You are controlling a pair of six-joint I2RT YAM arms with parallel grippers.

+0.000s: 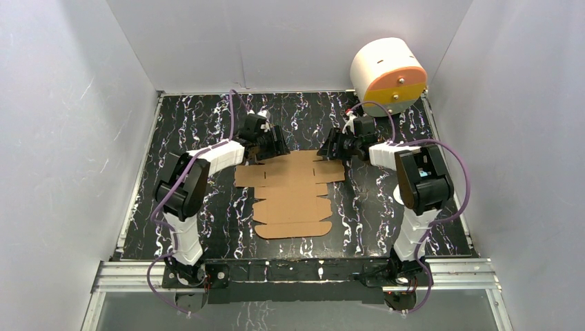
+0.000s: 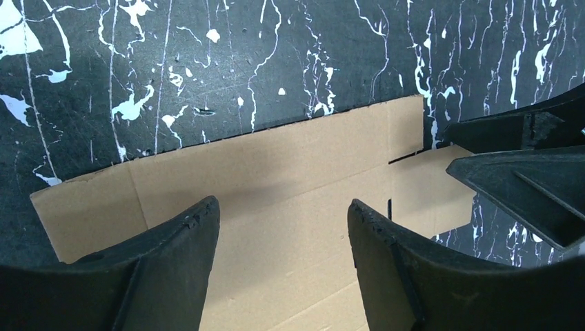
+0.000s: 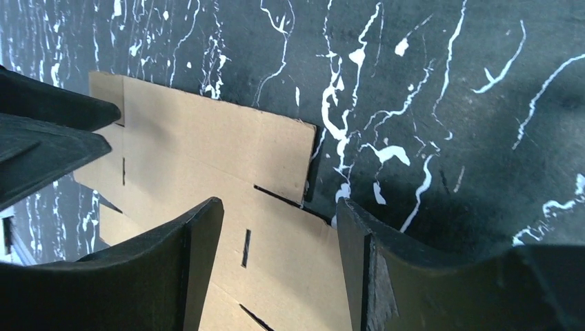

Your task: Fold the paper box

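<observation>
The paper box (image 1: 293, 196) lies flat and unfolded in the middle of the black marbled table (image 1: 372, 207). The left gripper (image 2: 283, 207) is over its far left flap and the right gripper (image 3: 279, 207) over its far right corner. Both have their jaws spread and pinch nothing.

Open tabletop (image 1: 227, 234) flanking paper box (image 1: 293, 200); white cylinder (image 1: 386, 72) at far-right corner.
</observation>
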